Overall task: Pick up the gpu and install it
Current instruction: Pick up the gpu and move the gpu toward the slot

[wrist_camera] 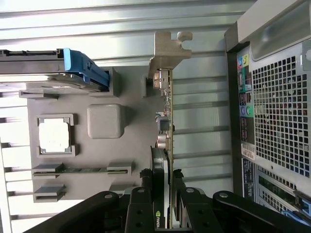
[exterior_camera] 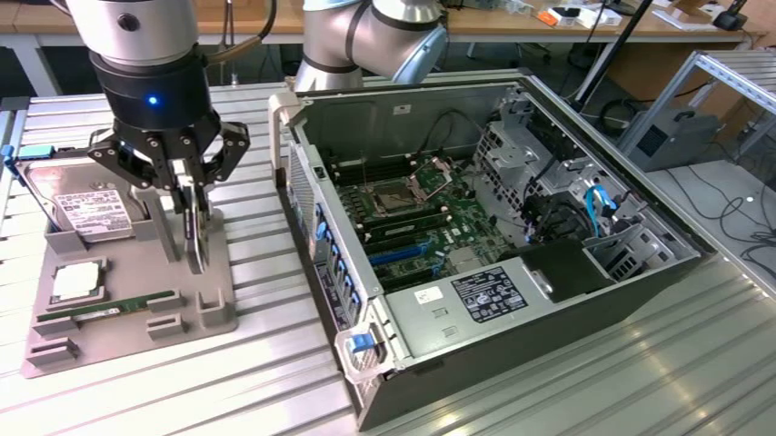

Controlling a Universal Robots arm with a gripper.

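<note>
The gpu (exterior_camera: 196,238) stands on edge over the grey fixture tray (exterior_camera: 134,338), a thin dark card with a silvery rim. My gripper (exterior_camera: 191,193) comes down on it from above, its fingers shut on the card's two faces. In the wrist view the gpu (wrist_camera: 168,121) runs edge-on away from my gripper (wrist_camera: 163,178), with its metal bracket (wrist_camera: 167,51) at the far end. The black fingers (wrist_camera: 144,194) press on either side of it. I cannot tell whether the card's lower edge still touches the tray.
On the tray lie a hard drive (exterior_camera: 85,207) with a blue tab, a processor chip (exterior_camera: 75,282) and a green memory stick (exterior_camera: 104,312). The open computer case (exterior_camera: 485,236) stands at the exterior view's right on the ribbed metal table, motherboard (exterior_camera: 412,213) exposed.
</note>
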